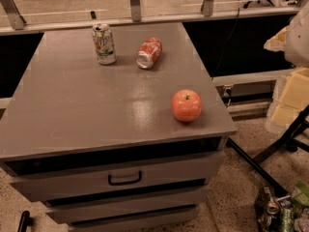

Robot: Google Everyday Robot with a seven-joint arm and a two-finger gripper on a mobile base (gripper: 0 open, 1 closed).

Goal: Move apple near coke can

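apple (186, 105) sits at the near right of the bench (72, 105); coke can (148, 52) lies on its side far centre, well apart. move seemingly not begun. jaws partly in view at the right edge; open.

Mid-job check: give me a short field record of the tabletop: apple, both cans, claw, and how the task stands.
apple: sitting stem-up at the front right of the grey table, close to its right edge
coke can: lying on its side near the back, silver end toward the camera
white and green can: upright, picture-left of the coke can, not touching it
claw: partly in view at the right edge, open
task status: apple well apart from the coke can; move not yet done
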